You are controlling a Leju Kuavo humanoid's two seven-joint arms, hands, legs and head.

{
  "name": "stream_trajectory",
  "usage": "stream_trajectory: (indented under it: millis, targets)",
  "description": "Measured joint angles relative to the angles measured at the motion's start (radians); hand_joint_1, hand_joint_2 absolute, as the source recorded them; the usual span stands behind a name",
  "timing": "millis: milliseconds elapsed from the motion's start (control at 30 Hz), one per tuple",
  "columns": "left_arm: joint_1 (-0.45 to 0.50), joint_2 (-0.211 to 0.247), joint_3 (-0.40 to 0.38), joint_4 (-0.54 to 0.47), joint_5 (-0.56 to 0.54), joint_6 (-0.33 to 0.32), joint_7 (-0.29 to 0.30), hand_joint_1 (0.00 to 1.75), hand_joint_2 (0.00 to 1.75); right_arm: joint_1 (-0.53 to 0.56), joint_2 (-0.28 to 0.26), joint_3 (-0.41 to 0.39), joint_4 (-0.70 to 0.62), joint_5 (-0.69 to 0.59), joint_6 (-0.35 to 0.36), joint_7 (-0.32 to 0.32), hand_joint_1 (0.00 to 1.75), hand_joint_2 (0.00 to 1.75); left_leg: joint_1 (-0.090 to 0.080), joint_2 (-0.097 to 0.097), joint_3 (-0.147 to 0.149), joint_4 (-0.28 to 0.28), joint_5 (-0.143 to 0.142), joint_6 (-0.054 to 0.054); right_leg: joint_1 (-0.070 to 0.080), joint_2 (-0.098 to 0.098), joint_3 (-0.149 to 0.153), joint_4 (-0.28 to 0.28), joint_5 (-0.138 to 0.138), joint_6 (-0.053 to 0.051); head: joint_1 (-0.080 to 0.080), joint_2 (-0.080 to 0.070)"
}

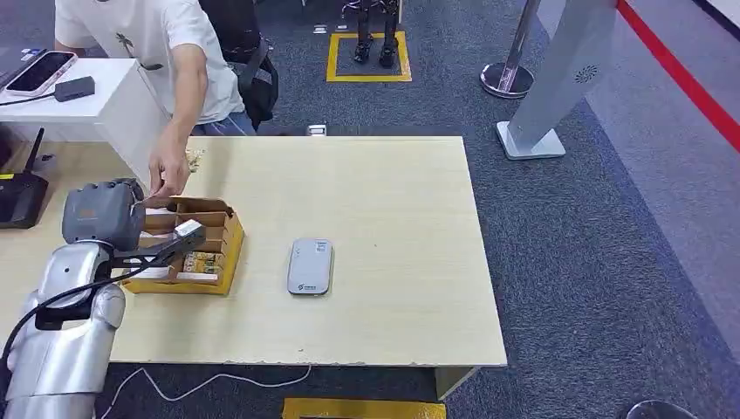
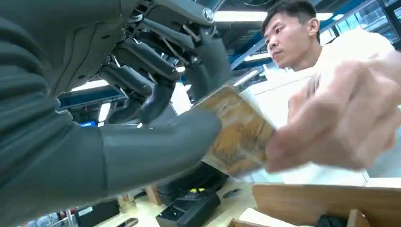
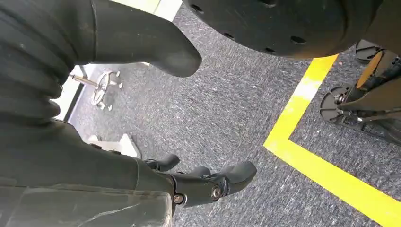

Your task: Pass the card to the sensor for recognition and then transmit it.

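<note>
Gripping the card [image 2: 236, 135] over the cardboard box [image 1: 214, 240], our left hand [image 1: 170, 244] meets a person's hand [image 1: 167, 177] there; our right hand [image 3: 208, 182] hangs empty, fingers apart, above the carpet [image 3: 236, 118].

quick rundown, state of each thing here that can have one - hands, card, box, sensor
left hand: over the cardboard box, card pinched between thumb and fingers
card: held by the left hand, a person's hand also on it
right hand: hanging over the carpet, fingers apart, holding nothing
cardboard box: open-topped, on the table, cards inside
sensor: flat on the table, nothing on it
</note>
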Motion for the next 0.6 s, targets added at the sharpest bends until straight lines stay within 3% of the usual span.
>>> stream_trajectory:
  millis: [33, 67, 600]
  targets:
    - [0.0, -0.002, 0.0, 0.0, 0.0, 0.0, 0.0, 0.0, 1.75, 0.0, 0.0, 0.0, 0.0, 0.0, 0.0, 0.0, 0.0, 1.75, 0.0, 0.0, 0.0, 0.0, 0.0, 0.0, 0.0, 0.0, 0.0, 0.0, 0.0, 0.0, 0.0, 0.0]
    - [0.0, -0.004, 0.0, 0.0, 0.0, 0.001, 0.001, 0.0, 0.0, 0.0, 0.0, 0.0, 0.0, 0.0, 0.0, 0.0, 0.0, 1.75, 0.0, 0.0, 0.0, 0.0, 0.0, 0.0, 0.0, 0.0, 0.0, 0.0, 0.0, 0.0, 0.0, 0.0]
    - [0.009, -0.024, 0.0, -0.007, 0.006, 0.005, 0.004, 0.0, 0.0, 0.0, 0.0, 0.0, 0.002, -0.003, 0.0, 0.002, 0.0, 1.75, 0.0, 0.0, 0.0, 0.0, 0.0, 0.0, 0.0, 0.0, 0.0, 0.0, 0.0, 0.0, 0.0, 0.0]
